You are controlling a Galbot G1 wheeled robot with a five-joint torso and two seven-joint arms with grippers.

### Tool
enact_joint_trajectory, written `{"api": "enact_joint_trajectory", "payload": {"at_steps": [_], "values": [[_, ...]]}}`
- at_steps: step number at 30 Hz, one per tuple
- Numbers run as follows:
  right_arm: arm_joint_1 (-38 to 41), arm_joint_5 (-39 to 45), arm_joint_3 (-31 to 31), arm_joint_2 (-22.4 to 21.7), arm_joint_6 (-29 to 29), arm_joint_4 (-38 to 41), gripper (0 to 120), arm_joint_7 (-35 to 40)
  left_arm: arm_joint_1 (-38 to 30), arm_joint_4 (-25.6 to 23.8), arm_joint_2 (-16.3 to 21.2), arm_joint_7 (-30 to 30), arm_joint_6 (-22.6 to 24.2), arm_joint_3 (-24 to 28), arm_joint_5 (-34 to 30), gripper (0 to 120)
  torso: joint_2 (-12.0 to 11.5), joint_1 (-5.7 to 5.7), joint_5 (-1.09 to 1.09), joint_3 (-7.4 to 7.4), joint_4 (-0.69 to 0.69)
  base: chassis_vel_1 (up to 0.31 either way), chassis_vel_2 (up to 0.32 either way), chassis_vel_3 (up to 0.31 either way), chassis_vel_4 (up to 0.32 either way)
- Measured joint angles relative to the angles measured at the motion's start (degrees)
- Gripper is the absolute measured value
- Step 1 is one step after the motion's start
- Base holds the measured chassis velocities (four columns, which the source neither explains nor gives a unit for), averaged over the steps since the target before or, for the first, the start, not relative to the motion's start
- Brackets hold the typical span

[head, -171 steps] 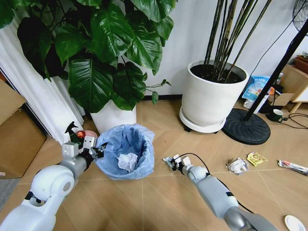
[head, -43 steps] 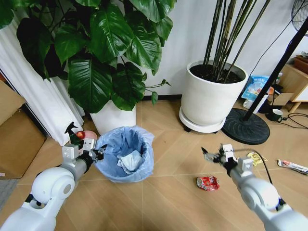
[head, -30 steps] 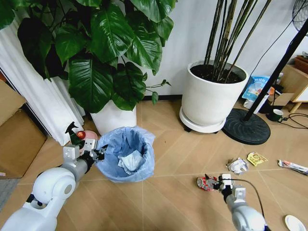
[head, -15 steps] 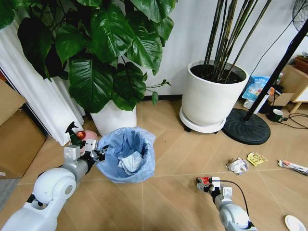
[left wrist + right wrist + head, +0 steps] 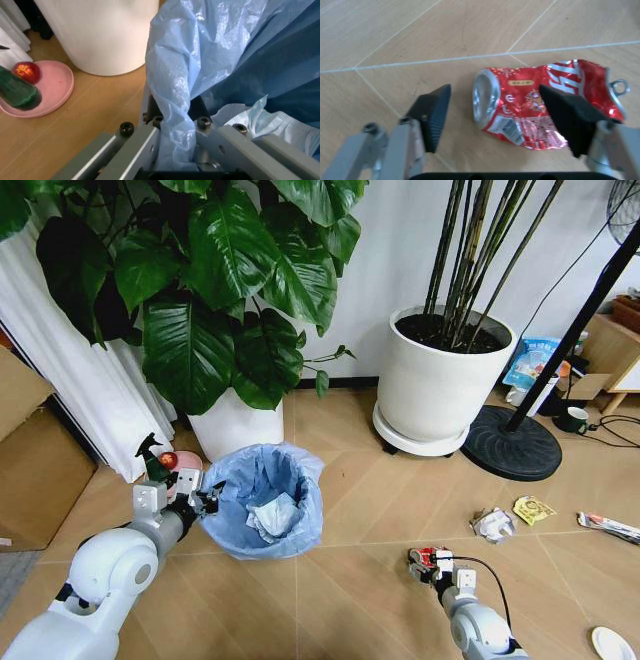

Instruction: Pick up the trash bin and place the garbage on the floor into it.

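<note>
While the right end effector (image 5: 428, 563) hung low over the floor (image 5: 350, 600), its fingers (image 5: 434, 112) stood apart around a crushed red can (image 5: 540, 108), one pad beside the can's round end, the other lying over its flattened body; contact on either side could not be told. The can lay flat on the wood, near the robot and well right of the trash bin (image 5: 262, 500).

Handling, judged: thin metal, light, already creased, so it should give further under squeeze and may skid on the smooth boards. Best hold looked to be across the flattened middle, away from the round end and the pull-tab.

Left end effector (image 5: 196, 502) was clamped on the bin's left rim, pinching the light-blue plastic liner (image 5: 200, 67) between its black fingers. White crumpled paper (image 5: 272, 516) sat inside.

Farther right on the floor: a crumpled paper ball (image 5: 492, 524), a yellow wrapper (image 5: 533, 509), a long thin wrapper (image 5: 608, 526), and a white disc (image 5: 610, 643) at the near right.
</note>
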Motion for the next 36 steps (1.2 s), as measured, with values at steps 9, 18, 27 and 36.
{"api": "enact_joint_trajectory", "payload": {"at_steps": [9, 18, 27, 36], "values": [[1.2, -0.3, -0.8, 0.0, 0.0, -1.9, 54, 0.2, 0.0, 0.0, 0.0, 0.0, 0.0, -0.1, -0.1, 0, 0.0, 0.0, 0.0, 0.0, 0.0, 0.0, 0.0, 0.0, 0.0], [2.6, -0.7, -1.2, 0.1, 0.2, -3.9, 48, 0.1, 0.0, 0.0, 0.0, 0.1, 0.0, -0.1, -0.1, 0, 0.0, 0.0, 0.0, 0.0, 0.0, 0.0, 0.0, 0.0, 0.0], [3.9, -0.6, -1.9, 1.2, 0.2, -5.8, 34, 0.0, -0.2, 0.0, 0.1, 0.2, 0.0, -0.1, -0.1, 0, 0.0, 0.0, 0.01, 0.0, 0.0, 0.0, 0.0, 0.0, 0.0], [4.6, -0.6, -2.2, 1.7, 0.3, -6.9, 13, 0.3, -0.3, 0.1, 0.1, 0.3, 0.0, 0.0, -0.1, 0, 0.0, 0.0, -0.01, 0.0, 0.0, 0.0, 0.0, 0.0, 0.0]]}}
